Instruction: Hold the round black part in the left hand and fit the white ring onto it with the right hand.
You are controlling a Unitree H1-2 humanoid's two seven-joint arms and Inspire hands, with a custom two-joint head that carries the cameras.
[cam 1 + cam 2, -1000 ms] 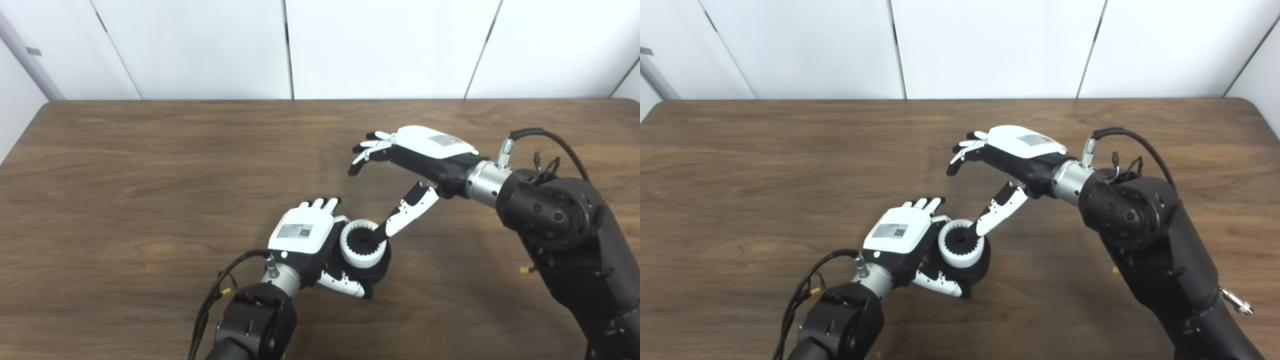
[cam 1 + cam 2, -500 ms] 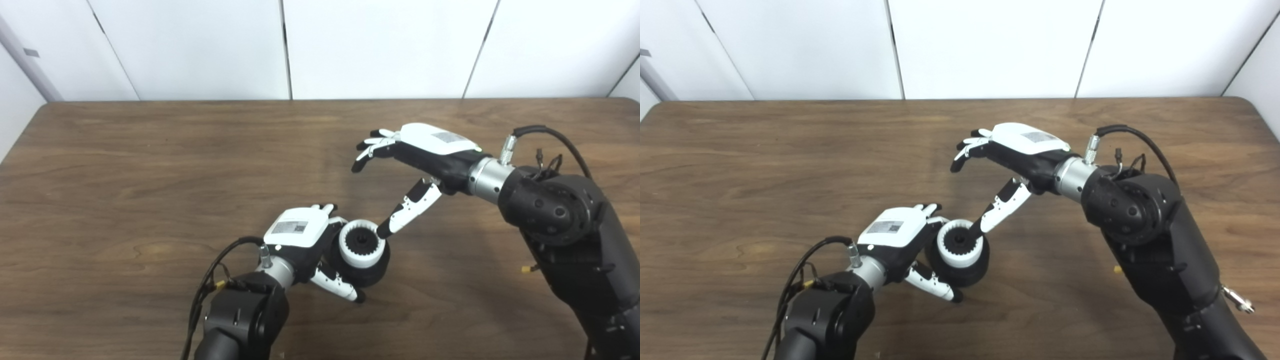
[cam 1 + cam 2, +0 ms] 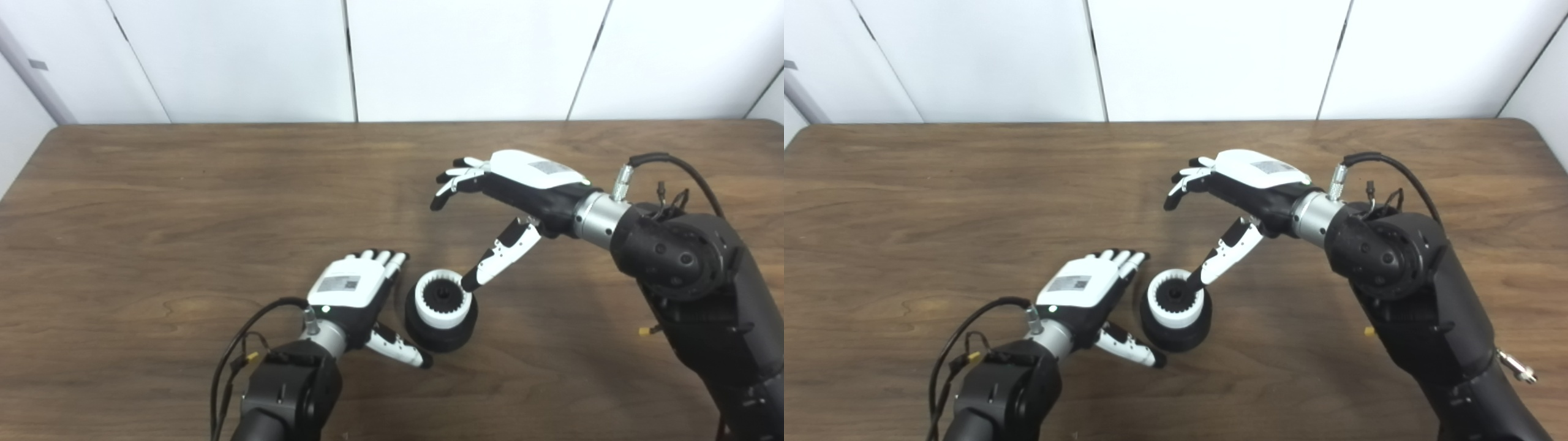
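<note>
White ring (image 3: 443,297) sits seated on top of the round black part (image 3: 440,329), and the pair stands upright on the tabletop (image 3: 153,202), a little right of the middle and toward the near edge. Nearest the camera, the left hand (image 3: 354,288) lies just beside the black part on its left, palm down, fingers spread and straight, holding nothing; its thumb points along the tabletop toward the base of the part, and I cannot tell whether it touches. A clear gap shows between its fingers and the part's side.

Farther back, the right hand (image 3: 508,202) hovers above and behind the assembly, wide and empty, fingers curled loosely forward. Its thumb reaches down to the ring's far right rim, seemingly at or just off contact; the exact touch is hard to read.

By the look of it, the fitting step is done or all but done: the ring appears level and fully down on the part, with neither hand gripping anything. What is left is probably a check of the seating, then lifting the right thumb straight away without dragging the ring askew, and clearing both hands from the assembly.
</note>
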